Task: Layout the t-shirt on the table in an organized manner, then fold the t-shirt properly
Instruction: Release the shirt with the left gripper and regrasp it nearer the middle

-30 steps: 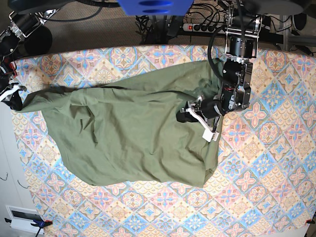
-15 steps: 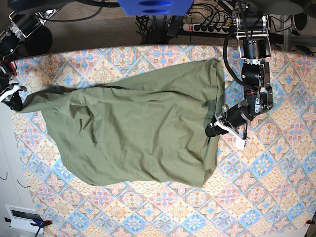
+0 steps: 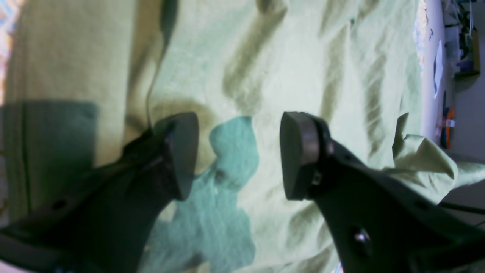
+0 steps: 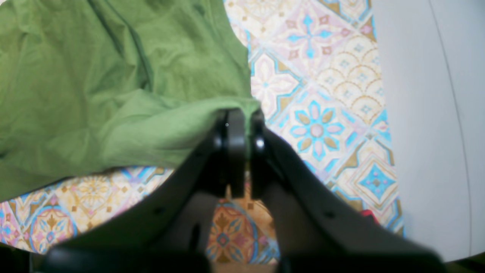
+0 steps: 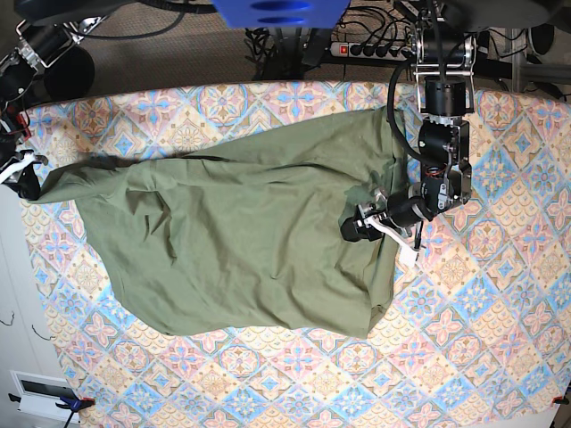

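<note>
- Left gripper (image 3: 238, 155): two matte black fingers (image 3: 182, 151) with flat, rounded-wedge pads; a paler grey band edging one pad; a small round screw head set in the finger body behind that pad; a dimple or hole in the other finger's body
- Right gripper (image 4: 242, 151): black, glossy at the tips; slim paddle-shaped fingers widening back into broad angular black bodies; small round fastener marks behind the tips
- Left arm (image 5: 442, 107) in the base view: stacked black and silver cylindrical segments; black cable looping alongside; a white bracket-like piece just behind the claw
- Right arm (image 5: 22, 62): black with metal-grey fittings; a white piece near the claw
</note>
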### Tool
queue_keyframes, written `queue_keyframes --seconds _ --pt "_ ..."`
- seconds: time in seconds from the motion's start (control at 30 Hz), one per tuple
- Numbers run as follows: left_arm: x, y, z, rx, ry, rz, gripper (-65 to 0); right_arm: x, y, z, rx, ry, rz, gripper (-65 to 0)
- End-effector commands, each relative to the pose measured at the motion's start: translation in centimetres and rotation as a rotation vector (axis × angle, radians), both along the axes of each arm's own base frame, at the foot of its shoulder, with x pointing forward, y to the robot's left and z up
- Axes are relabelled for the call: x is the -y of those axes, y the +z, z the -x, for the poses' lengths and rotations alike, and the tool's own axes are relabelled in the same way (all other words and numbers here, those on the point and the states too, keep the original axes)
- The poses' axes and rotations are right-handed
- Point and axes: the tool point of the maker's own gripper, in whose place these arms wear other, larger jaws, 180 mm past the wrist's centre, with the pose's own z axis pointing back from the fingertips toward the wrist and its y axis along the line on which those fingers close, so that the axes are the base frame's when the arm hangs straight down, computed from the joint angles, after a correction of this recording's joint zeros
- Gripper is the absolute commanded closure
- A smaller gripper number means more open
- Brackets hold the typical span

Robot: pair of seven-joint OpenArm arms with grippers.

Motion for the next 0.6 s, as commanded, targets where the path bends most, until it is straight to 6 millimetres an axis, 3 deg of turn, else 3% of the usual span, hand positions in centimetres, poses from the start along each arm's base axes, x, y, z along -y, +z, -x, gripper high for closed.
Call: queue_keyframes --seconds 0.0,0.4,0.57 --pt "-0.4 1.4 -1.1 0.047 0.005 0.005 -34.3 0.6 2.1 -0.7 0.059 0.006 0.035 -0.5" --pt "3.1 -2.4 4.1 -0.06 -0.12 -0.004 -34.0 0.6 2.1 -0.7 0.059 0.006 0.035 -0.5" --pt "3.2 -1.6 3.8 -0.033 -0.122 -0.003 -34.0 0.6 2.1 -0.7 0.059 0.006 0.035 -0.5"
